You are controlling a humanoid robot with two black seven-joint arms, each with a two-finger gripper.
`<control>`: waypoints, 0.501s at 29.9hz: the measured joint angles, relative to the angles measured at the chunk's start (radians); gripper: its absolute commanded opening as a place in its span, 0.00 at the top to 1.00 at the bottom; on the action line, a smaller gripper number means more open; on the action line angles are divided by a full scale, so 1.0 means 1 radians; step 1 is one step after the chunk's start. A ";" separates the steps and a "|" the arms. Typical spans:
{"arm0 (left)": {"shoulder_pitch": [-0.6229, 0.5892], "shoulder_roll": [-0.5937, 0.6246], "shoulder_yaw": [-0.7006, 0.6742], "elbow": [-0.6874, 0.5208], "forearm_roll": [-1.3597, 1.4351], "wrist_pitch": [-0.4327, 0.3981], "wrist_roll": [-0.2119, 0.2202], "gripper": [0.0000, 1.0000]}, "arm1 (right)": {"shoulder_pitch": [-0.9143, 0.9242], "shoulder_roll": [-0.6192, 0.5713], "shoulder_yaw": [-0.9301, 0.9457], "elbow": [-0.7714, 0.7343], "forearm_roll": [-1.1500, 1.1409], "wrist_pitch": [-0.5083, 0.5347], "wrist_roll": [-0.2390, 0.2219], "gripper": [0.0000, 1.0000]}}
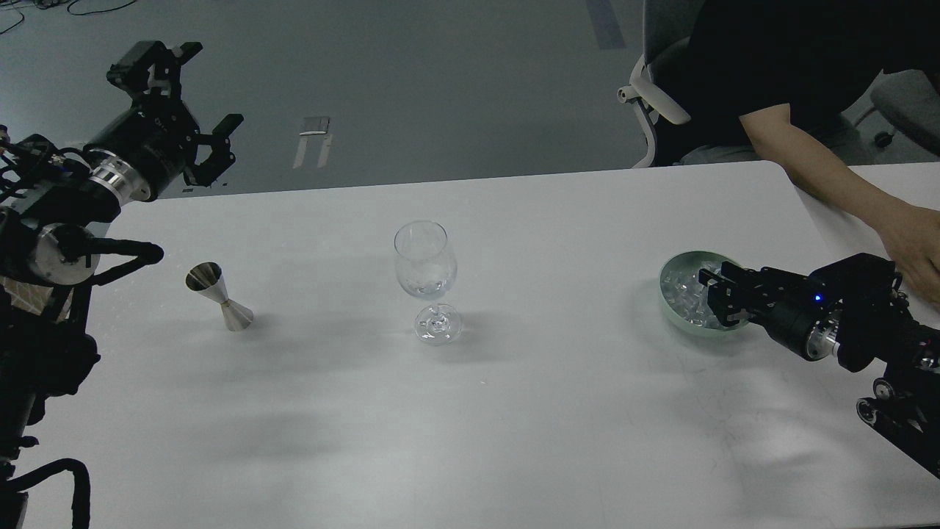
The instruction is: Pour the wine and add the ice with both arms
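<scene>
A clear stemmed wine glass [426, 266] stands upright at the table's middle, with something clear glinting in its bowl. The ice [683, 295] is a heap of glassy cubes in a pale green bowl [670, 273] at the right. My right gripper [718, 297] reaches into the bowl from the right, low over the cubes; its fingers are dark and I cannot tell whether they hold a cube. My left gripper [211, 87] is open and empty, raised beyond the table's far left corner. A steel jigger [218, 295] stands left of the glass.
A person's bare forearm and hand [903, 235] rest on the table's far right, just behind my right arm. An office chair [653, 88] stands behind the table. The white table [514, 411] spreads across the foreground.
</scene>
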 measured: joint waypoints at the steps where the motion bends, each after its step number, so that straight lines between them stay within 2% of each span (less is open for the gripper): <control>1: 0.000 0.000 0.000 0.000 0.000 0.000 0.000 0.02 | 0.002 0.002 0.000 -0.002 0.000 0.000 0.000 0.57; 15: 0.003 0.000 0.000 -0.003 0.000 0.000 0.000 0.02 | 0.024 0.032 0.000 -0.029 0.005 0.021 0.000 0.55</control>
